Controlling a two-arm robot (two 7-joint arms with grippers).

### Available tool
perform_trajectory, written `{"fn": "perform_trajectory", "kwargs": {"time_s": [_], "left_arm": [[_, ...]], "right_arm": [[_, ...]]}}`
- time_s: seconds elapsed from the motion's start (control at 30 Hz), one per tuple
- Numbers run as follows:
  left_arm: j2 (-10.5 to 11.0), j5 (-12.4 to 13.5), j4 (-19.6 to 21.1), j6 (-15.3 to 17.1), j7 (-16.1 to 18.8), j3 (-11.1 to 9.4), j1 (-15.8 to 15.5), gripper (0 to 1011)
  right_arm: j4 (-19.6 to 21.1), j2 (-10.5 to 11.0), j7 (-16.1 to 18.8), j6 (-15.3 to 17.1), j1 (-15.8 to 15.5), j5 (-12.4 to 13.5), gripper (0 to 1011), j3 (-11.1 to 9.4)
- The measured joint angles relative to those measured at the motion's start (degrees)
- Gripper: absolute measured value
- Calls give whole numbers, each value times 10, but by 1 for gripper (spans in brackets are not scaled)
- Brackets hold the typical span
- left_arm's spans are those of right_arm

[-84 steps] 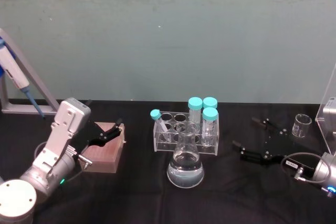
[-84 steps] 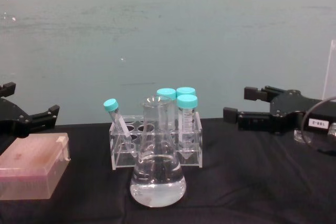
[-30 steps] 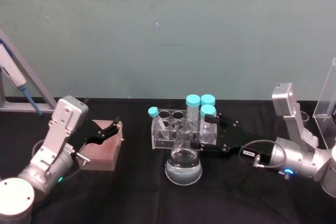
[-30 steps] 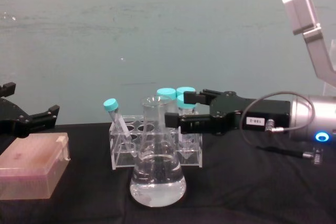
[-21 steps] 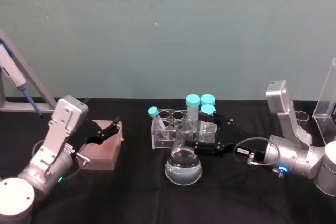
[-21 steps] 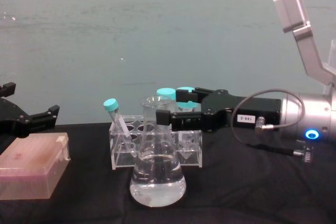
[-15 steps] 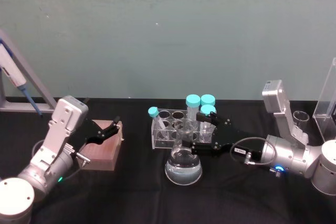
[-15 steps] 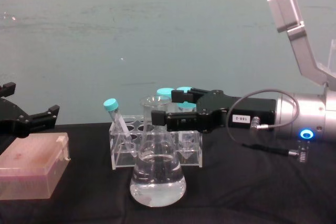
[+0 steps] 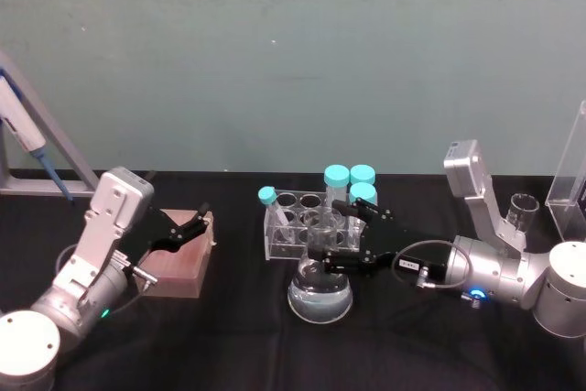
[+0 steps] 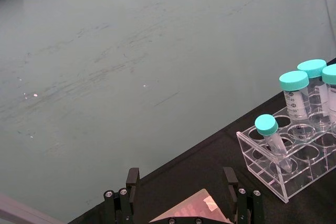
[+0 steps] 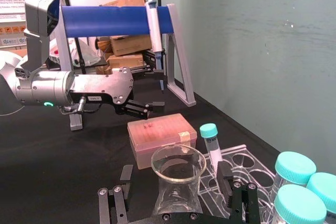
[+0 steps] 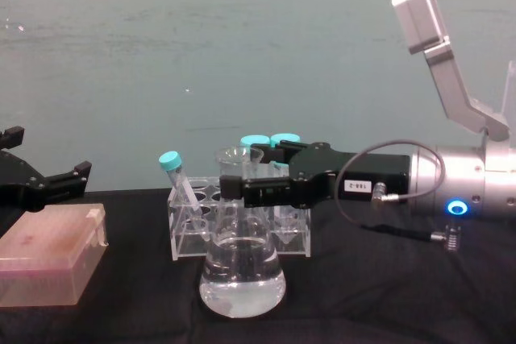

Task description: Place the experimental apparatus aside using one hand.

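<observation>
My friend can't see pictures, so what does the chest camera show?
The right gripper reaches in, open jaws straddling the neck of a conical flask of clear liquid. Behind stands a rack of teal-capped tubes; the left gripper hovers over a pink box.

Not much can be read here, tbh. A small white sticker (image 12: 355,187) is stuck on the black body of the right gripper (image 12: 242,173); a short dark code with a dash is printed on it, but the digits can't be made out for sure. A white poster (image 11: 13,3) in the right wrist camera's view is covered in red and dark lines of print, all too small to be read. Fine graduation marks are printed on the clear teal-capped tube (image 10: 295,98), with no figures legible.
</observation>
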State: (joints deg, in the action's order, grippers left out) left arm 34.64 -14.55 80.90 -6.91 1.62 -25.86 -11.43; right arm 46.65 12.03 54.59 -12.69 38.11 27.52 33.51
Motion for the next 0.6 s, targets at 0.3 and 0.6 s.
{"fn": "perform_trajectory", "kwargs": {"time_s": [0.3,0.6], "left_arm": [[0,0,0,0,0,0,0,1000],[0,0,0,0,0,0,0,1000]], "right_arm": [[-10,-5,1,-3,7,1,1000,7],[-26,-12,-1,-7,16,-1,1000,10]]}}
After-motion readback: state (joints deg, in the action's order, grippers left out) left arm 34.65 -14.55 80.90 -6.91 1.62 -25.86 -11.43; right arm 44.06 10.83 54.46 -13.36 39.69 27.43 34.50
